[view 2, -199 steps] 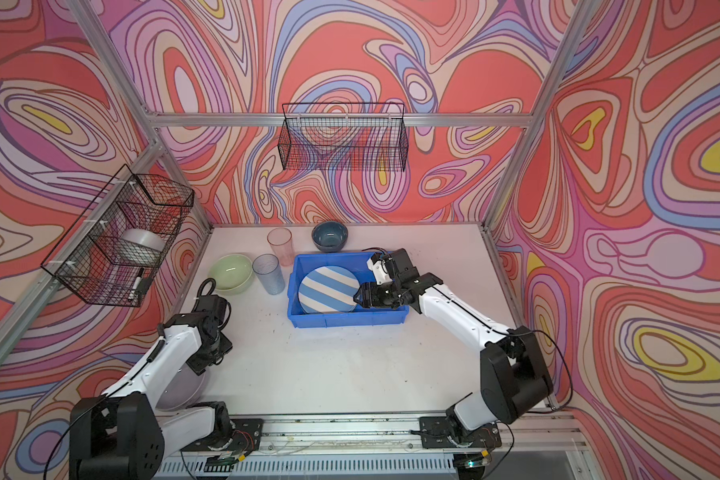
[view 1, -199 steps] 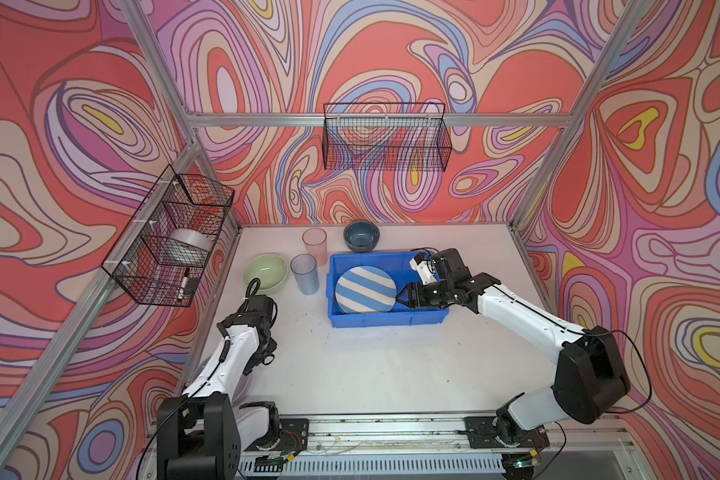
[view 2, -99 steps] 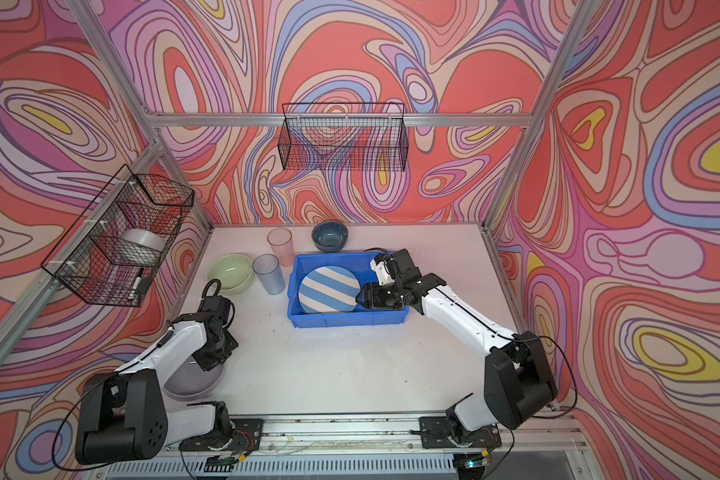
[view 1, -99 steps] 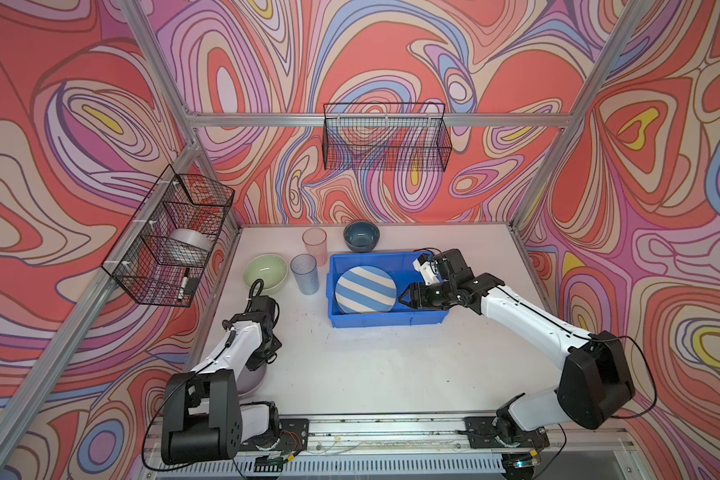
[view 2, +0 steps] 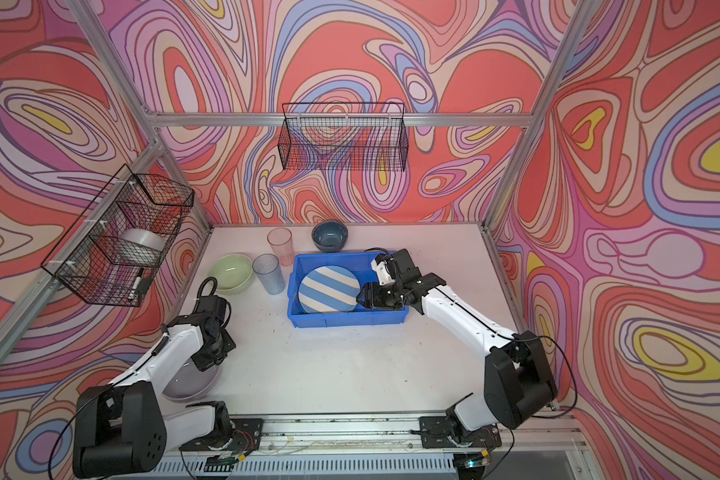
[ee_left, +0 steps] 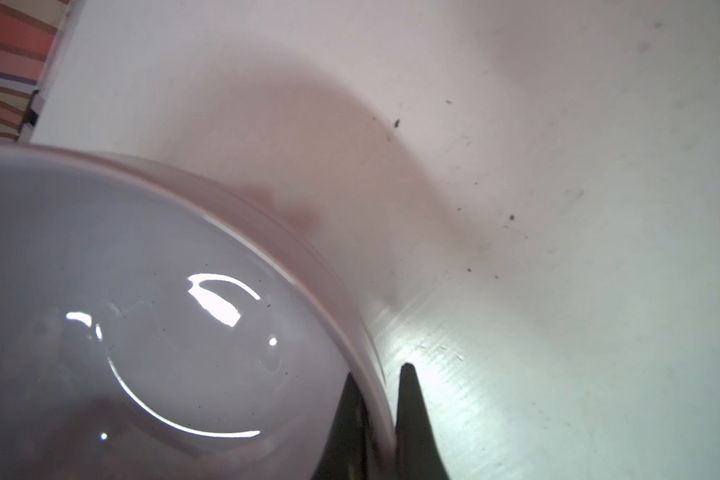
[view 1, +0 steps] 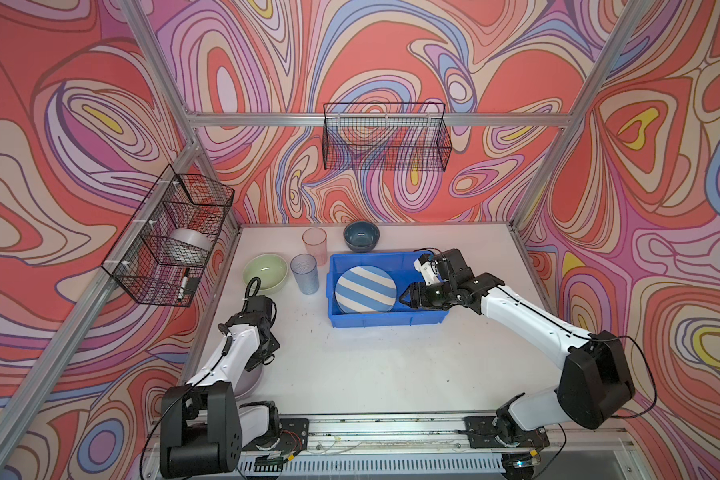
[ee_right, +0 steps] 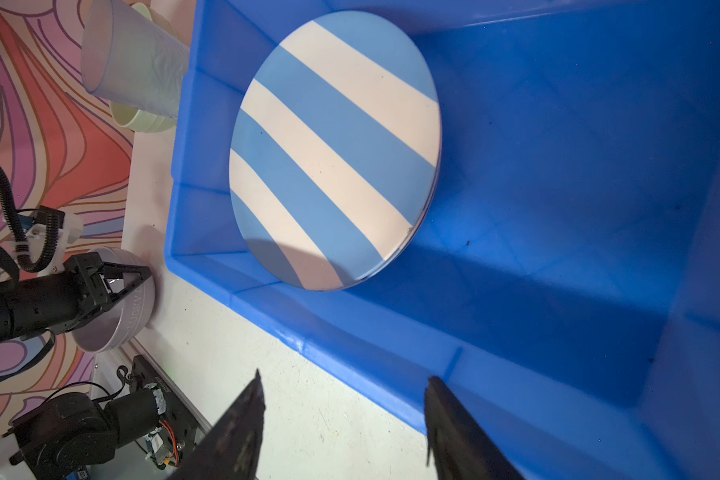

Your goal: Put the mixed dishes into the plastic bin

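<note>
While the left gripper (view 1: 262, 360) sits low over a lilac bowl (view 1: 250, 384) near the front left corner of the tabletop (view 1: 391, 374) in a top view, the step in hand looks like picking up that bowl. Farther back along the left edge stand a pale green bowl (view 1: 265, 272), a bluish tumbler (view 1: 305, 274) and a pinkish tumbler (view 1: 314, 246). A dark blue-grey bowl (view 1: 361, 236) sits by the back edge. All four are outside the plastic bin (view 1: 387, 322). The bin holds a striped plate (view 1: 364, 289) in its left half. The right gripper (view 1: 406, 297) hovers over the bin's front right part.

The left wrist view settles the grip: one finger is inside the lilac bowl's wall and one outside, pinched on its rim.

In the right wrist view the right gripper's jaws stand apart and empty above the bin's front wall. Whether the lilac bowl rests fully on the tabletop I cannot tell.

Next, I judge, comes a short carry to the right over the tabletop, to in front of the bin's left end, where the gripper opens. A rim pinch lets a bowl swing, so the carry wants a slow pace. The right arm need not move clear first.
</note>
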Available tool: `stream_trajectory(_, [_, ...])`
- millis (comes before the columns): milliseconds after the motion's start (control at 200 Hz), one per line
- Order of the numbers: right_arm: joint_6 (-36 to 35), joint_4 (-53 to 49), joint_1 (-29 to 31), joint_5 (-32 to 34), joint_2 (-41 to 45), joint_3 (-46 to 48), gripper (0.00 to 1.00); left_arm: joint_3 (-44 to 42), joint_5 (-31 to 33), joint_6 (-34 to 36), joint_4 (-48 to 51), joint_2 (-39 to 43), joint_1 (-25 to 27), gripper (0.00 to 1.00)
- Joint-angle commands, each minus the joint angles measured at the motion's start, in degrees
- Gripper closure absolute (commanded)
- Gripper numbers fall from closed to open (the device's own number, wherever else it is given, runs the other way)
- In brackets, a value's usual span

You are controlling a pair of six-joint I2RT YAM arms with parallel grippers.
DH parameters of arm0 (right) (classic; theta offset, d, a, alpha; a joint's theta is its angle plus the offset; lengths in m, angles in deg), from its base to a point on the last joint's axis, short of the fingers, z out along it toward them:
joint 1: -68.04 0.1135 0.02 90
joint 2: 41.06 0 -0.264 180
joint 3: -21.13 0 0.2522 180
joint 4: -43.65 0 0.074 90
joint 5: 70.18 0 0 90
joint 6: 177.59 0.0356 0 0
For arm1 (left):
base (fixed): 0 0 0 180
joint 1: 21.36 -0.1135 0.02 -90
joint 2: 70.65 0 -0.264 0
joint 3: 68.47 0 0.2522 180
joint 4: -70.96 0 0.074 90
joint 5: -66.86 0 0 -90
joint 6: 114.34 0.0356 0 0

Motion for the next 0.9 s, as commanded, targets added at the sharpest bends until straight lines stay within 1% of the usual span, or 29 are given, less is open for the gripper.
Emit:
stream_trajectory(0, [0.49,0.81,0.03,0.83,0.69,-0.5,0.37,-0.36,-18.16,-0.26,-6.61,0.89,2.1,1.0])
stream_trajectory(145, [0.84,1.42,0.08,0.76,0.33,-0.04,0.37,2.3,-21.29,0.52,-4.02,2.62,4.49,1.0])
stream_trajectory(250, [0.9,1.82,0.02,0.75,0.16,0.03,0.37,3.49,-25.83,1.17,-3.45,2.82,6.19,1.0])
stream_trajectory(486, [0.96,2.45,0.02,0.31,-0.09,0.37,0.37,5.75,-29.1,1.59,-3.05,0.83,13.67,1.0])
stream_trajectory(561, [0.82,2.35,0.06,0.23,0.11,0.45,0.37,6.58,-29.05,1.13,-2.98,-0.19,16.8,1.0])
stream_trajectory(726, [0.62,2.03,0.04,-0.27,1.14,1.41,0.37,7.84,-26.52,0.1,-1.3,-0.78,24.08,1.0])
stream_trajectory(897, [0.38,1.45,0.09,-0.64,2.3,2.89,0.37,6.21,-25.53,-0.9,-0.54,0.42,30.29,1.0])
